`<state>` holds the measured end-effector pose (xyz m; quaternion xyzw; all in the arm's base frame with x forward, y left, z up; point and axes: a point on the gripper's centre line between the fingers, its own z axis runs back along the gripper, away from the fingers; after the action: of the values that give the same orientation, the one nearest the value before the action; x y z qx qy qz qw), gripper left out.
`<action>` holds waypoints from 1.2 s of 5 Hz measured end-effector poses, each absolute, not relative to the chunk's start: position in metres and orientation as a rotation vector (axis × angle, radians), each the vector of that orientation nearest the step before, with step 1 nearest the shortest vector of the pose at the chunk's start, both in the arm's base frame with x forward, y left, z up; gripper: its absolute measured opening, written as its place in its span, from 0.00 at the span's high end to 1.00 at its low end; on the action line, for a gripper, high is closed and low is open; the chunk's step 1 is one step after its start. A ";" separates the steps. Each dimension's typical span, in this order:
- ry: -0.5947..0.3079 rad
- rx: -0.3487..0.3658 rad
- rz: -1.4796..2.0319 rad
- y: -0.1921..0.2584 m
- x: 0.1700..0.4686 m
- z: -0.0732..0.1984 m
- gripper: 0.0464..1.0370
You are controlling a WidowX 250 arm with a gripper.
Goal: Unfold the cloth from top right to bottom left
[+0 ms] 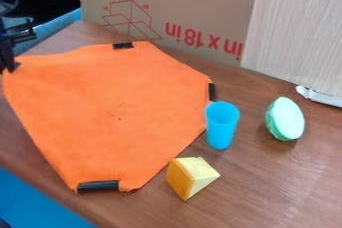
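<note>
Basically, the camera view has the orange cloth laid out broadly over the left and middle of the brown worktop, open for the most part, with angled edges and a few soft waves along its top edge. Black strips sit at its rim: one at the top, one on the right side and one at the bottom. A few small dark specks mark the middle of the cloth.

The claw is at the left edge of the view, at the cloth's upper left corner. Whether it is spread, pressed together or pinching that corner, I cannot tell.

Just beside the cloth's right edge, a blue cup stands upright. Nearer the camera, a yellow and orange wedge rests by the cloth's lower right edge; whether the two touch is hard to say. Over to the right, apart from the cloth, is a green, rounded piece with its pale, flat face turned toward the camera.

Behind all this rises a cardboard panel with red printing, and in front of its right part leans a pale, finely striped board. A white object lies along the foot of that board. Blue material shows beyond the worktop's edge at the lower left.
</note>
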<state>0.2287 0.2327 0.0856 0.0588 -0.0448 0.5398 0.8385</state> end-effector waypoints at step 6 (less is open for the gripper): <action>-0.108 0.361 1.144 0.228 0.227 0.057 0.04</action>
<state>0.2270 0.2279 0.0568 0.1698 -0.0508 0.5381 0.8240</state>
